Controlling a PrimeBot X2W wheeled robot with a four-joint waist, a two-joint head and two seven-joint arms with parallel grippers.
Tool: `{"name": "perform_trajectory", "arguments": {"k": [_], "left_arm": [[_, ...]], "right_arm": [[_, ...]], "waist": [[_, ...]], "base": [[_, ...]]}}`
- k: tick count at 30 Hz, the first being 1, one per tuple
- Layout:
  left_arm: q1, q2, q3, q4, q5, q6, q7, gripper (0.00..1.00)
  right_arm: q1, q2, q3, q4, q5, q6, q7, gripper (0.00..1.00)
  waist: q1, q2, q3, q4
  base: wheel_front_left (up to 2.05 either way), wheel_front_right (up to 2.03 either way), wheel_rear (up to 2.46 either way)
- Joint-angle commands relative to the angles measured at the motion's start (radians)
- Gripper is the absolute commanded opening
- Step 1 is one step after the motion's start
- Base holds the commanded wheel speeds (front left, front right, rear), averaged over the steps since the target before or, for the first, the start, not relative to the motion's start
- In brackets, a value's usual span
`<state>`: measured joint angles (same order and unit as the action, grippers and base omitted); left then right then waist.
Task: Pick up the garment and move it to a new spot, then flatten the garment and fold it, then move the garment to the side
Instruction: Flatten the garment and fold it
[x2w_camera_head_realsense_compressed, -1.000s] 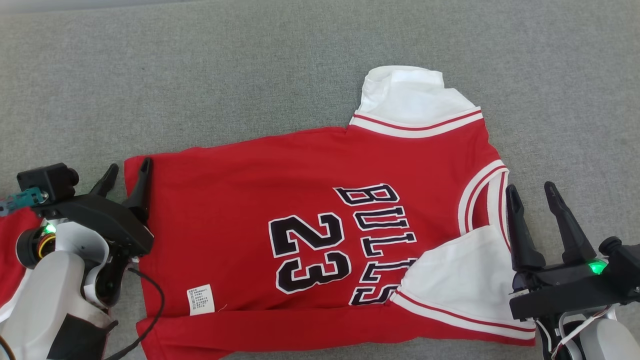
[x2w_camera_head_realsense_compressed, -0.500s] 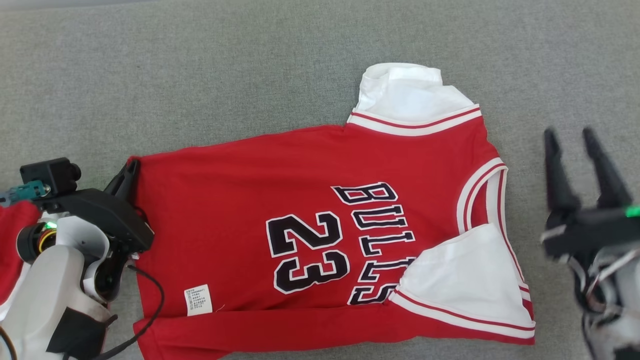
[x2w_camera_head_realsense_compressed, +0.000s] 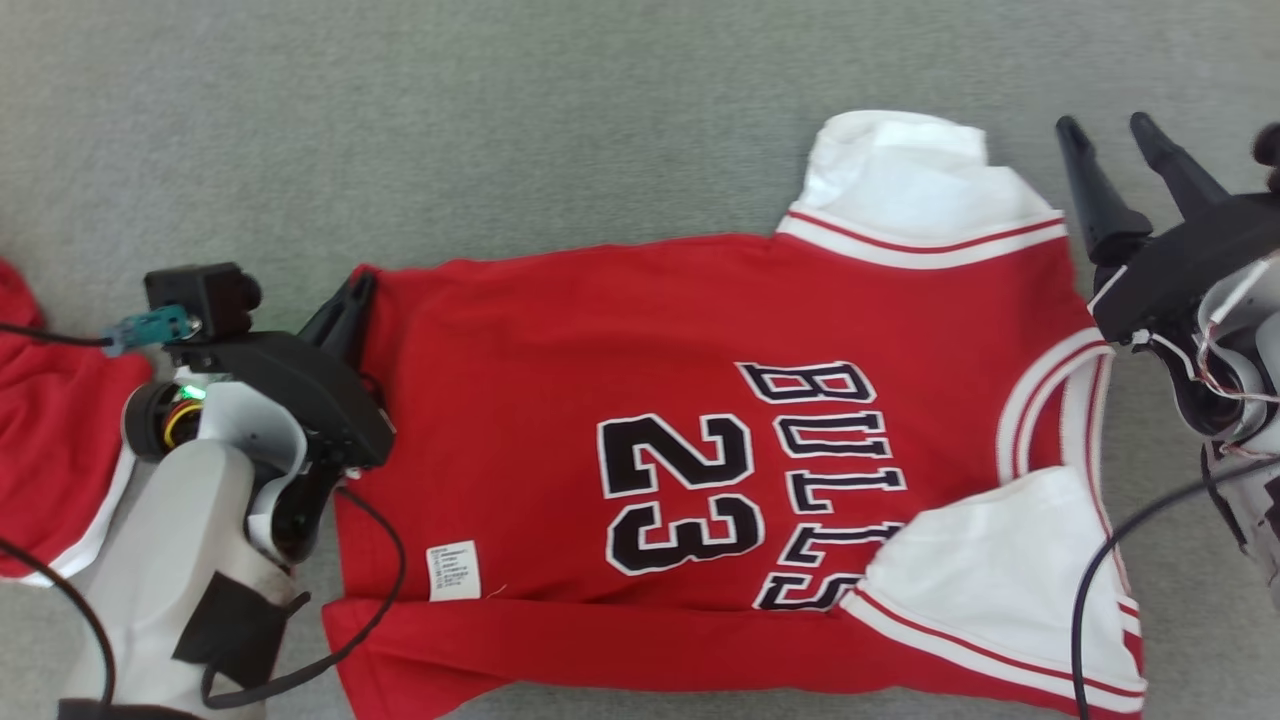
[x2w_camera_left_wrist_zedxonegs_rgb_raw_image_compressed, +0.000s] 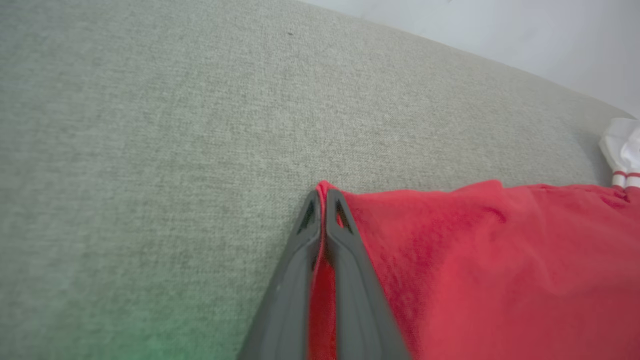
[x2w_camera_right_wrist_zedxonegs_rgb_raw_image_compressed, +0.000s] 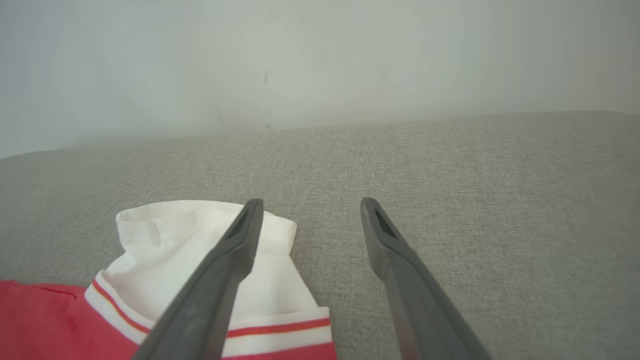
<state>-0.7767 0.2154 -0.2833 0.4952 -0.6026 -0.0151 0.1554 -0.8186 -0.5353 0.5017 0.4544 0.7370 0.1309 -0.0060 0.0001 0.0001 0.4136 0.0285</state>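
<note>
Newly closed, left fingers (x2w_camera_left_wrist_zedxonegs_rgb_raw_image_compressed: 295, 260) pinch garment (x2w_camera_left_wrist_zedxonegs_rgb_raw_image_compressed: 475, 250) corner — clearest from the wrist — right fingers (x2w_camera_right_wrist_zedxonegs_rgb_raw_image_compressed: 217, 280) spread wide.

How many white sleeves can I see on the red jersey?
2. One white sleeve lies at the far edge, beside the right gripper; the other sleeve is folded over the red jersey's front lettering, near right. None seems hidden.

Soft, even light is covering the grey fabric surface (x2w_camera_head_realsense_compressed: 500, 120), throwing only faint shadows; a green glow (x2w_camera_left_wrist_zedxonegs_rgb_raw_image_compressed: 145, 345) is tinting the left wrist view's bottom edge.
</note>
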Motion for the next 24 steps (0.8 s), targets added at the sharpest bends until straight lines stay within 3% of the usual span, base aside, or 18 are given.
{"name": "perform_trajectory", "arguments": {"k": [1, 8, 17, 18, 20, 24], "left_arm": [[-0.015, -0.011, -0.012, 0.009, 0.011, -0.008, -0.010, 0.00], [-0.050, -0.043, -0.042, 0.030, 0.022, -0.020, -0.034, 0.00], [-0.071, -0.055, -0.056, 0.069, 0.023, -0.028, -0.060, 0.00], [-0.072, -0.056, -0.057, 0.074, 0.023, -0.028, -0.063, 0.00], [-0.076, -0.056, -0.057, 0.081, 0.021, -0.026, -0.069, 0.00], [-0.084, -0.048, -0.051, 0.079, 0.019, -0.026, -0.088, 0.00]], "right_arm": [[-0.041, -0.024, 0.055, 0.040, 0.024, 0.000, 0.021, 1.00], [-0.161, -0.067, 0.216, 0.154, 0.119, 0.000, 0.078, 1.00], [-0.253, -0.105, 0.363, 0.214, 0.207, 0.000, 0.146, 1.00], [-0.258, -0.108, 0.379, 0.218, 0.217, 0.000, 0.152, 0.57], [-0.266, -0.112, 0.409, 0.217, 0.241, 0.000, 0.165, 0.00], [-0.286, -0.133, 0.442, 0.197, 0.287, 0.000, 0.135, 0.00]], "waist": [[-0.0001, -0.0001, 0.026, 0.042], [-0.0001, -0.0001, 0.061, 0.084], [-0.0001, -0.0001, 0.088, 0.101], [-0.0001, -0.0001, 0.089, 0.100], [-0.0001, -0.0001, 0.089, 0.099], [-0.0001, -0.0001, 0.086, 0.091]], "base": [[0.00, 0.00, 0.00], [0.00, 0.00, 0.00], [0.00, 0.00, 0.00], [0.00, 0.00, 0.00], [0.00, 0.00, 0.00], [0.00, 0.00, 0.00]]}}
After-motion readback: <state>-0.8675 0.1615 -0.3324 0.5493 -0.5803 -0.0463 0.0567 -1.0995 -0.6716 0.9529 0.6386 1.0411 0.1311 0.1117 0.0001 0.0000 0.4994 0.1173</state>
